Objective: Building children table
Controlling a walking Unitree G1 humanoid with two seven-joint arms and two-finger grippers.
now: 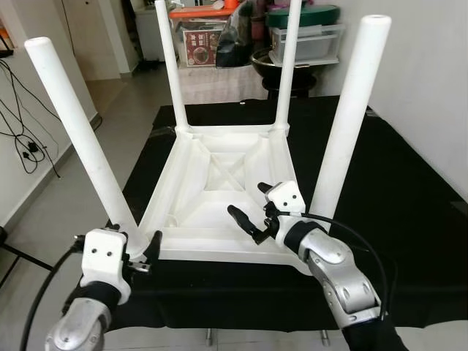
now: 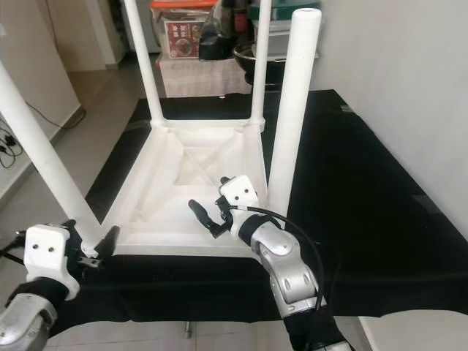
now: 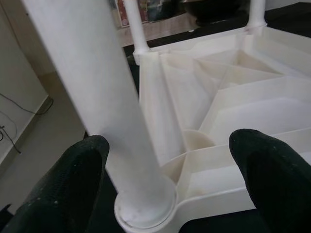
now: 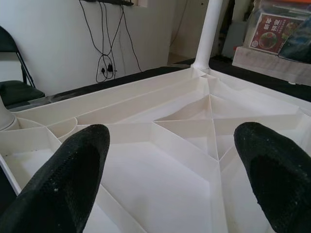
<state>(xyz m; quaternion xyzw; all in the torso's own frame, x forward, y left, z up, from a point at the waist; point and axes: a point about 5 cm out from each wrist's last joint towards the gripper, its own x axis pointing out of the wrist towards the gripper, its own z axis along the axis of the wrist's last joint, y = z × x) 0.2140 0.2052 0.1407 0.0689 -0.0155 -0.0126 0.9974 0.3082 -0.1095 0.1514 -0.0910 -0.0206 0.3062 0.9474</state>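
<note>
At frame centre the upturned table point(image 1: 219, 190) on a black mat point(image 1: 409, 197) carries all four legs, left gripper point(image 1: 142, 252) open around the lower-left leg point(image 1: 80, 135), right gripper point(image 1: 256, 208) open above the underside, so only flipping seems left.

The upturned children's table point(image 1: 219, 183) looks like white moulded plastic, smooth and faintly satin, its ribbed underside slightly glossy. Its four round legs point(image 1: 349, 117) look like the same matt white plastic. It lies on a black matt cloth point(image 1: 409, 197). The gripper fingers point(image 4: 73, 179) show a rough, grainy black surface; the arm shells point(image 1: 344, 274) are brushed silver metal.
</note>
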